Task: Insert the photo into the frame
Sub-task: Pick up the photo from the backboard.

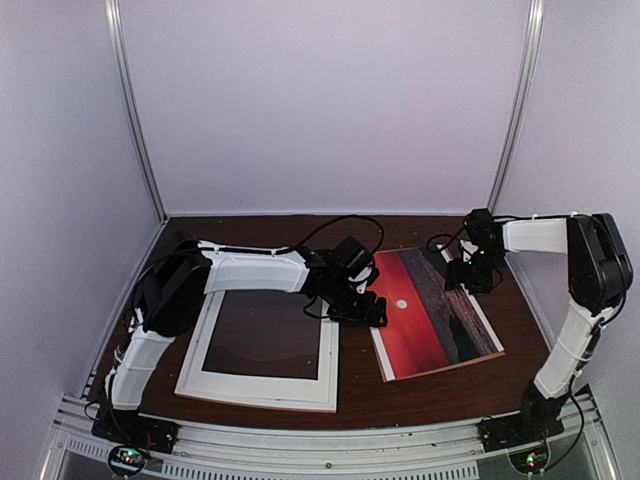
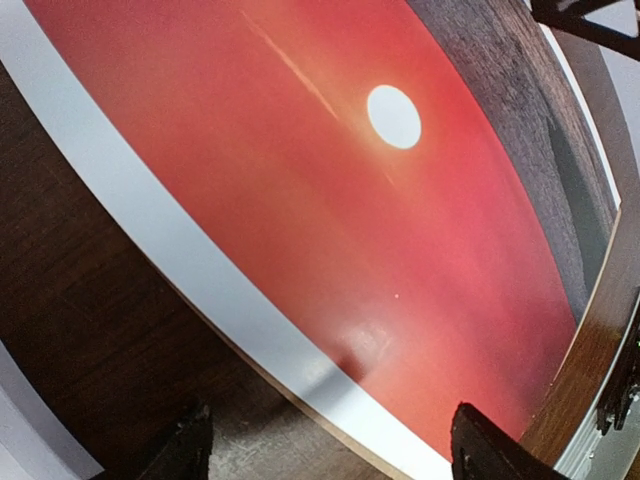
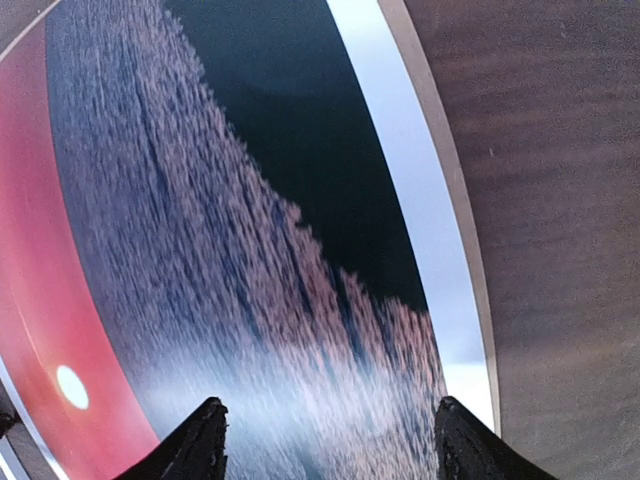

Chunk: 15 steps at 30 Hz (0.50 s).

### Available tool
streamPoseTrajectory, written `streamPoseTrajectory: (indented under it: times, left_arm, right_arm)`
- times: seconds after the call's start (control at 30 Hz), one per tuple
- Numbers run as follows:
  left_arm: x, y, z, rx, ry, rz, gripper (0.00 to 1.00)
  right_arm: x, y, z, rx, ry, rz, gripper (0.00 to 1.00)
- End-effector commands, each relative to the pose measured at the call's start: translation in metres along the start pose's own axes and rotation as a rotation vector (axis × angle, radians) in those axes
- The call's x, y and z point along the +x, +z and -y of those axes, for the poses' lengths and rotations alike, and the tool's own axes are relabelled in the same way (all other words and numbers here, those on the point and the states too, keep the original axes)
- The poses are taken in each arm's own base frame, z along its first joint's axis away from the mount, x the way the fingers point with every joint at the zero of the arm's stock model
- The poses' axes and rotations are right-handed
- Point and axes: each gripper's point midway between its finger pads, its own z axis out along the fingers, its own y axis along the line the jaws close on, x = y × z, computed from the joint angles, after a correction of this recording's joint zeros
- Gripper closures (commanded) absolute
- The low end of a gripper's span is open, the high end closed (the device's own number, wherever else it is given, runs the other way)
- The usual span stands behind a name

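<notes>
fingers (image 2: 185, 445) of the left gripper (image 1: 373, 313) and right gripper (image 1: 468, 278) stand wide, holding nothing, at opposite edges of the photo (image 1: 430, 310), which lies on the bench (image 1: 420, 400) right of the frame (image 1: 262, 385). likely next: pinch an edge and carry it left.
</notes>
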Motion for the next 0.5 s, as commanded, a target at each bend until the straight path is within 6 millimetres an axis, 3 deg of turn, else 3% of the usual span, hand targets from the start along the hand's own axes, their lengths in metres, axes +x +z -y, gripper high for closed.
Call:
streamPoseTrajectory:
  times: [0.0, 0.2, 0.47]
  left_arm:
    - [0.016, 0.008, -0.026, -0.072, -0.007, -0.052, 0.16]
    - [0.017, 0.008, -0.026, -0.073, -0.003, -0.061, 0.12]
    - [0.019, 0.008, -0.027, -0.071, -0.002, -0.072, 0.09]
  right_arm:
    - [-0.039, 0.01, -0.002, -0.006, -0.029, 0.067, 0.27]
    - [-0.069, 0.024, -0.006, -0.019, -0.038, 0.081, 0.23]
    - [-0.086, 0.04, -0.011, -0.035, -0.035, 0.074, 0.21]
